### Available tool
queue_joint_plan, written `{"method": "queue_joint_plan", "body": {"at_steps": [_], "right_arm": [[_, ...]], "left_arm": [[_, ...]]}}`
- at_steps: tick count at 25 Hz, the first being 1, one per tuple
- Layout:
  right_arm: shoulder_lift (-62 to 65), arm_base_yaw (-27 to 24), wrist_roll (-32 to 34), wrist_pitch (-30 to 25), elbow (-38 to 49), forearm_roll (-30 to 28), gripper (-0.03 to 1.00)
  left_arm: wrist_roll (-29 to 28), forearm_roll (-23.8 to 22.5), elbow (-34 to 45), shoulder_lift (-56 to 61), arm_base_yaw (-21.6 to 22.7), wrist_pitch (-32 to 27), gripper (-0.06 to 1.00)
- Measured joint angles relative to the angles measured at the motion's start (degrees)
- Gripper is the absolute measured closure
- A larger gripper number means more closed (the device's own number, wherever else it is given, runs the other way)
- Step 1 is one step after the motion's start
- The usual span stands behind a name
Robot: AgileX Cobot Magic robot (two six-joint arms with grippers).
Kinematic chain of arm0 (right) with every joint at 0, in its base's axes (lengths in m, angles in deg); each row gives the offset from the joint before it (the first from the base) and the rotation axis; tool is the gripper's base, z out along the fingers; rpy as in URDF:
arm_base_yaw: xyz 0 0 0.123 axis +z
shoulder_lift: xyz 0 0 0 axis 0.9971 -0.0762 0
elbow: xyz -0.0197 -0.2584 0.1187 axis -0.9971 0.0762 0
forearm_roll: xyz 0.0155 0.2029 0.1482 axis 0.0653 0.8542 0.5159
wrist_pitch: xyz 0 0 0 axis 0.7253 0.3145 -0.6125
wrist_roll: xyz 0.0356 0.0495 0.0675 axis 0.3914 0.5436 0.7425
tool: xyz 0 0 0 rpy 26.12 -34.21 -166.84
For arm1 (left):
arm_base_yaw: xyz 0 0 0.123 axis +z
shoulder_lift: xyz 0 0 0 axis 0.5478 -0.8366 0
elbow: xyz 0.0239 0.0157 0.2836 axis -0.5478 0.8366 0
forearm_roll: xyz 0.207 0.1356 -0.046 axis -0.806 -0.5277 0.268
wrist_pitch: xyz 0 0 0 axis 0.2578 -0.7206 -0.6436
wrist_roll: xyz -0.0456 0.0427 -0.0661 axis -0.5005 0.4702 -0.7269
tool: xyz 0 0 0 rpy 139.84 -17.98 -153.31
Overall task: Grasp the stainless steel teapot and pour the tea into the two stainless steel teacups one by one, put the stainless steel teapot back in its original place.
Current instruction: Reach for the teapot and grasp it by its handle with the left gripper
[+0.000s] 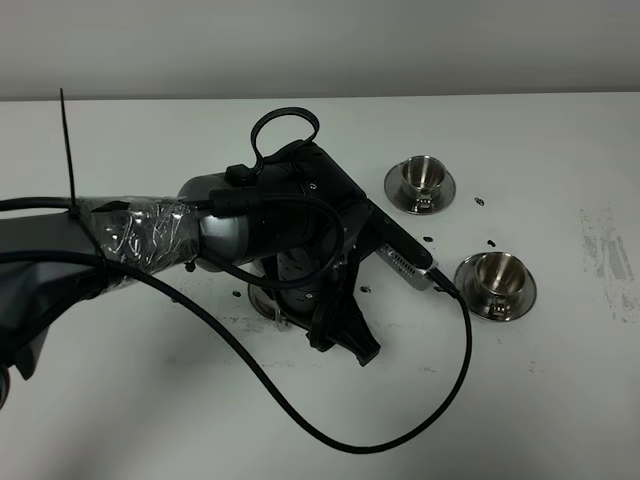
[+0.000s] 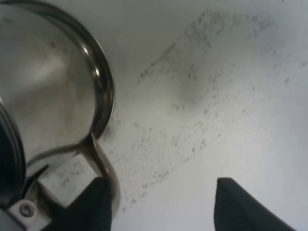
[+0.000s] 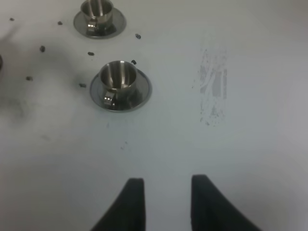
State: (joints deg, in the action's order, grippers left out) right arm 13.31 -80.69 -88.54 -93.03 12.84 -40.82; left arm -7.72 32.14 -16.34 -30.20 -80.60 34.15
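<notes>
The stainless steel teapot [image 1: 292, 278] stands mid-table, mostly covered by my left arm. In the left wrist view its shiny body [image 2: 48, 86] is close up, with its loop handle [image 2: 107, 166] against one finger. My left gripper [image 2: 161, 182] [image 1: 345, 345] is open and its other finger stands well clear. The two stainless steel teacups [image 1: 421, 176] [image 1: 495, 272] sit on saucers to the right, also seen at cup [image 3: 118, 77] and cup [image 3: 97, 9]. No tea shows. The original place is hidden under the arm. My right gripper [image 3: 166, 182] has a narrow gap and holds nothing.
A black cable [image 1: 440, 400] loops over the table in front of the teapot. Small black marks [image 1: 478, 200] dot the table around the cups. A scuffed grey patch [image 1: 605, 250] lies far right, also visible as patch [image 3: 214, 82].
</notes>
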Motion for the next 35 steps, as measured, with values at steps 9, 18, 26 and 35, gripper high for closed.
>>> {"method": "queue_joint_plan", "body": {"at_steps": [9,18,26,35], "right_arm": [[0.0,0.0,0.0,0.0,0.0,0.0,0.74],[0.0,0.0,0.0,0.0,0.0,0.0,0.74],[0.0,0.0,0.0,0.0,0.0,0.0,0.74],[0.0,0.0,0.0,0.0,0.0,0.0,0.74]], "left_arm": [[-0.6,-2.7,0.0,0.0,0.0,-4.9,0.49],[-1.6,-3.4,0.0,0.0,-0.5,-5.2,0.49],[-3.0,-5.2,0.0,0.0,-0.5,-6.9,0.49],[-5.5,-7.6,0.0,0.0,-0.5,-9.0,0.49]]}}
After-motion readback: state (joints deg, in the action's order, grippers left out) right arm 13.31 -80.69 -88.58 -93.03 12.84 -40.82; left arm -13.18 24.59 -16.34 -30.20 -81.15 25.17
